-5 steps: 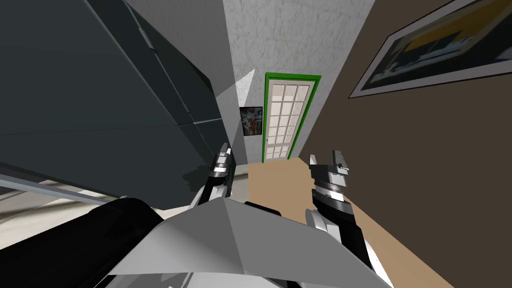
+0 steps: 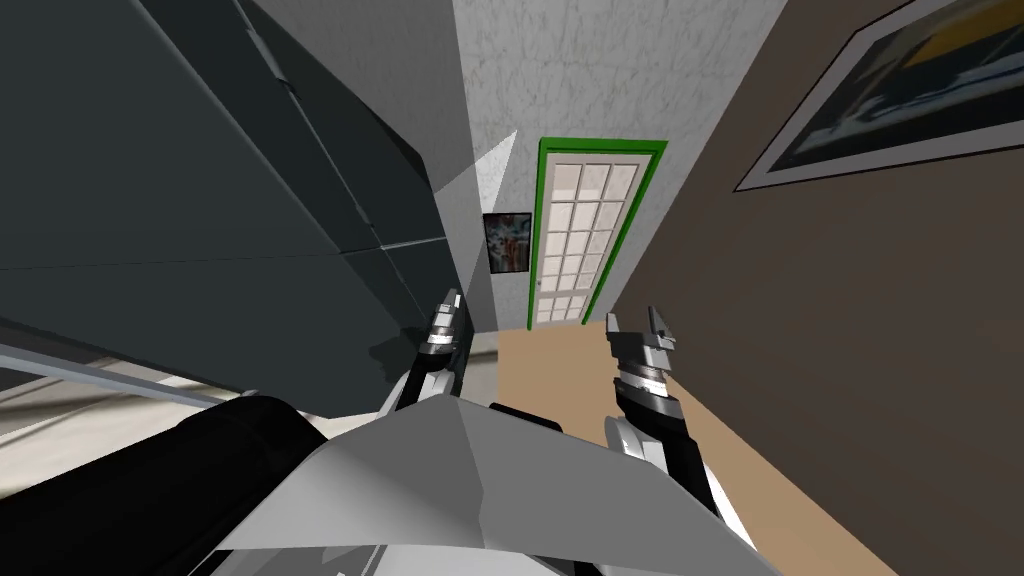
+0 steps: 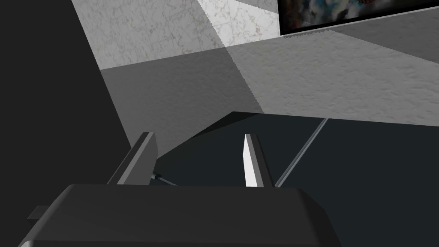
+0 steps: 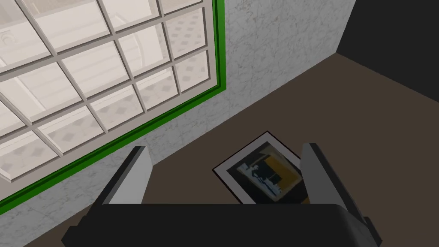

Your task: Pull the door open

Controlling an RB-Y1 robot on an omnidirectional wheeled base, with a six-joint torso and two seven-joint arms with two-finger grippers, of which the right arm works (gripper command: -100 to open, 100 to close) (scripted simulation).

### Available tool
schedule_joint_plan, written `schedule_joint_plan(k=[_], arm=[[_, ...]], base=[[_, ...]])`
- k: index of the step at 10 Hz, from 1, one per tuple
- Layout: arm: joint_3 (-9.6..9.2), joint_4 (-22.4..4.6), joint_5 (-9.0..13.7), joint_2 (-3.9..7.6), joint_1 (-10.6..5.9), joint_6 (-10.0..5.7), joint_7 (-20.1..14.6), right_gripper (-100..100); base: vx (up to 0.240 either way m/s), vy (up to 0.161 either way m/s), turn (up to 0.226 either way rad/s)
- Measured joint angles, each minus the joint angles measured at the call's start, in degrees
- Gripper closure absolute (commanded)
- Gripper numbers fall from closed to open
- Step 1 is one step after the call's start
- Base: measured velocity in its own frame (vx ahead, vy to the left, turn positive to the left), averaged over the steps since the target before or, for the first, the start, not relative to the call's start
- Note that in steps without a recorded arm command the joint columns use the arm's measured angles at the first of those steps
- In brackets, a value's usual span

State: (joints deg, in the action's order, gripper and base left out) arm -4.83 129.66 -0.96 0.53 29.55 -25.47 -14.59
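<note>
Green-framed paned door point(image 2: 585, 240) stands upright and shut, facing me; left end effector point(image 2: 447, 300) and right end effector point(image 2: 633, 319) spread, empty.

Left gripper point(image 3: 199, 137): fingers point(image 3: 253, 163) spread, nothing held between them. Past the tips is a dark slate flat surface point(image 3: 364, 171) with a thin grey seam point(image 3: 302, 150) across it. It meets a textured grey wall point(image 3: 321, 81), part shaded, part lit. A framed picture point(image 3: 356, 10) hangs on the adjoining marbled wall, and a black area point(image 3: 47, 107) lies beside one finger
</note>
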Motion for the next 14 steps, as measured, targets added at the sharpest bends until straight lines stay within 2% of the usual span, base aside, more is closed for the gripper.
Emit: schedule_joint_plan(k=[5, 8, 14], arm=[[-1.71, -6.97, 4.58, 2.66, -1.20, -2.87, -5.95, -100], [-2.81, -10.41, 6.45, 3.37, -1.99, -4.22, -8.34, -100], [-4.14, -17.00, 10.86, 5.51, -3.51, -6.65, -13.99, -100]], base=[[0.139, -0.007, 0.109], [0.098, -0.005, 0.088], [0.095, -0.010, 0.091]])
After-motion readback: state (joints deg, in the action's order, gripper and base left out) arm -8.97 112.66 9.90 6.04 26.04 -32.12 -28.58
